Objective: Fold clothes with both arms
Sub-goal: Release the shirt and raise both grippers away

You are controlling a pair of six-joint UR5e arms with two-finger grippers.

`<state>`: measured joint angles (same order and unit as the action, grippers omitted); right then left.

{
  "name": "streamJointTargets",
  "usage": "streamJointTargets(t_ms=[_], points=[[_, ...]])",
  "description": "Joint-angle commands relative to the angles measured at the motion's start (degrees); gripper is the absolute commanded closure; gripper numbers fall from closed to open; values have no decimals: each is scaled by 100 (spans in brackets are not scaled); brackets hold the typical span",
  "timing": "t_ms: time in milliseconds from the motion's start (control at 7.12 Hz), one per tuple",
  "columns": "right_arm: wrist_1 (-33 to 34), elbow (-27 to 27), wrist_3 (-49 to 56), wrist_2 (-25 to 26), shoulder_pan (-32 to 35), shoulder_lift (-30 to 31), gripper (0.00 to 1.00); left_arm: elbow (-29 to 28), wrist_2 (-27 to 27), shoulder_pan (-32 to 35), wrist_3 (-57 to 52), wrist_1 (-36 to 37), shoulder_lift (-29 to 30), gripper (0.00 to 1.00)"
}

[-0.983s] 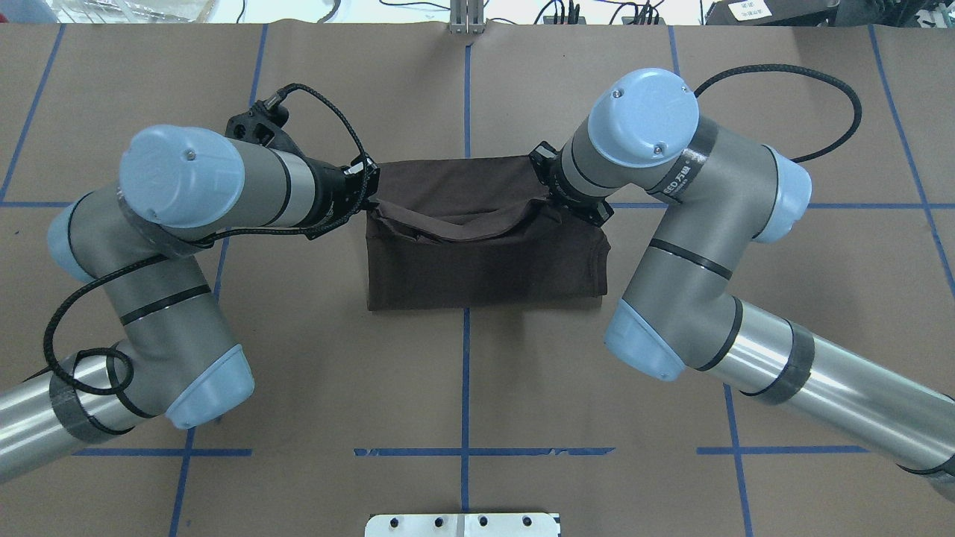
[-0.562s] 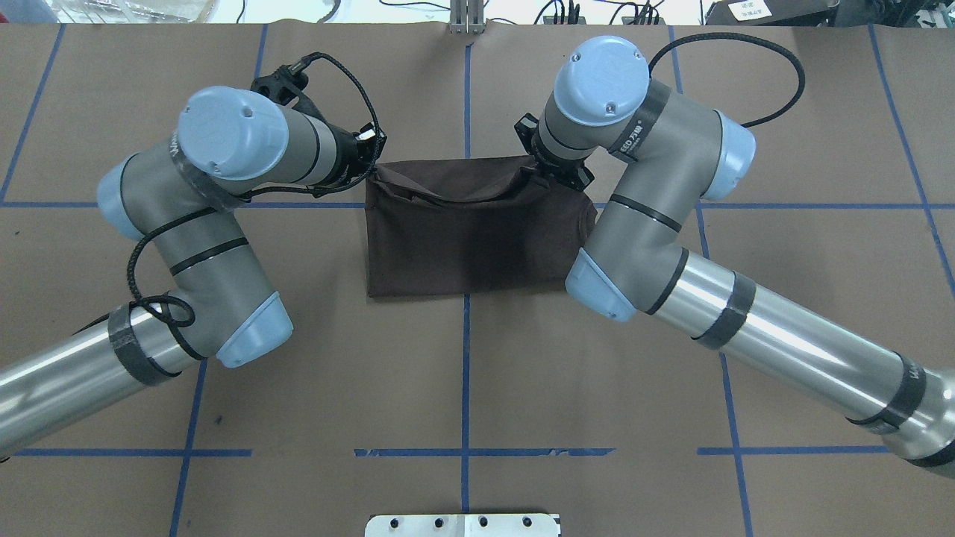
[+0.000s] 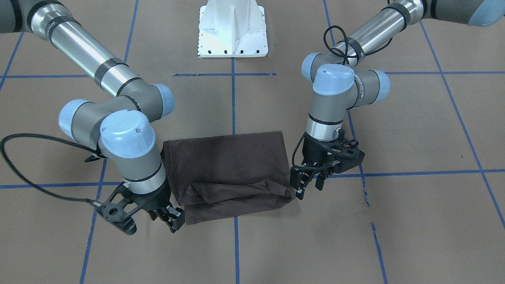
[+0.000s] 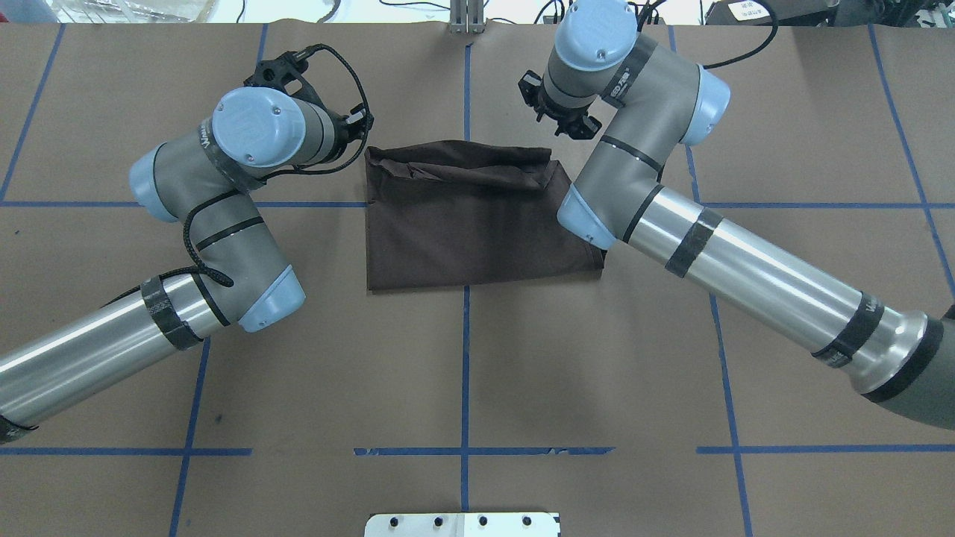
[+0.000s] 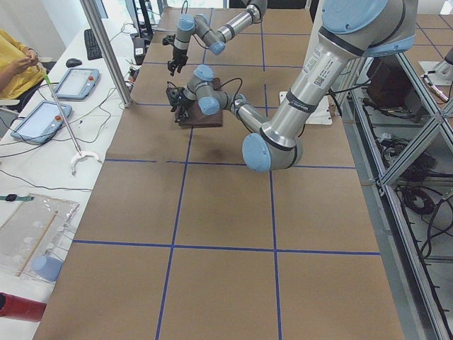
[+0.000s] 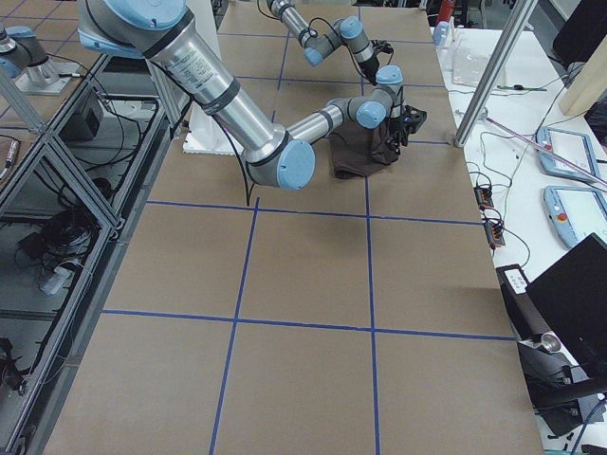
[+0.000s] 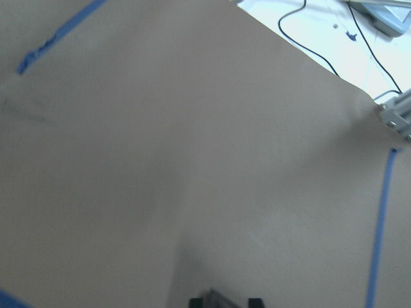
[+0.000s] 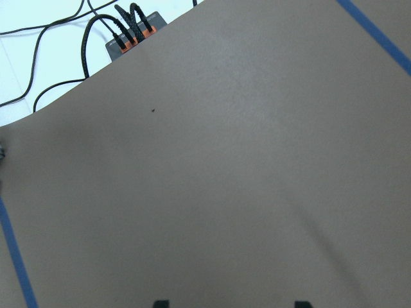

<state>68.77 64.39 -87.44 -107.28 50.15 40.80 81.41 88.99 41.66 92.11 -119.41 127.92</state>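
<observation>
The dark brown T-shirt (image 4: pixel 477 224) lies folded into a rectangle mid-table, with its far edge (image 3: pixel 236 197) rumpled and doubled over. It also shows in the front view (image 3: pixel 225 157). My left gripper (image 3: pixel 309 188) hovers just off the shirt's far left corner, open and empty; it also shows in the overhead view (image 4: pixel 363 123). My right gripper (image 3: pixel 174 221) is by the far right corner, open and empty; it also shows in the overhead view (image 4: pixel 571 128). Both wrist views show brown paper with blue tape and cables beyond its edge, with fingertips (image 7: pixel 205 300) (image 8: pixel 160 303) spread at the bottom edge.
Brown paper with blue tape lines (image 4: pixel 465 373) covers the table. The white pedestal base (image 3: pixel 232 29) stands at the near edge. A cable box (image 8: pixel 131 29) and a metal post (image 4: pixel 466 19) sit at the far edge. An operator (image 5: pixel 18 64) sits beside the table.
Both grippers carried the shirt's edge forward to the far side and let it go. The folded layer now rests along the shirt's far edge.
</observation>
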Motion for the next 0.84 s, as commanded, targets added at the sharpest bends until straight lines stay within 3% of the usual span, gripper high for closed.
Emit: streamJointTargets(t_ms=[0,140,421,562,702], points=[[-39,160,944,-617,529,418,0,670,309,96,-358,-39,-387,0],[-39,275,1288,-749,696,646,0,1075,747,305,-969,-39,-712,0],[4,695,1345,-891,593,780,0,1263,866,194,-908,-291,-770,0],[5,994,1231,-874,427,920,0,1194,849,-172,313,-450,-655,48],[-21,1136,1203,-821,277,973,0,1167,848,-368,221,-452,-506,99]])
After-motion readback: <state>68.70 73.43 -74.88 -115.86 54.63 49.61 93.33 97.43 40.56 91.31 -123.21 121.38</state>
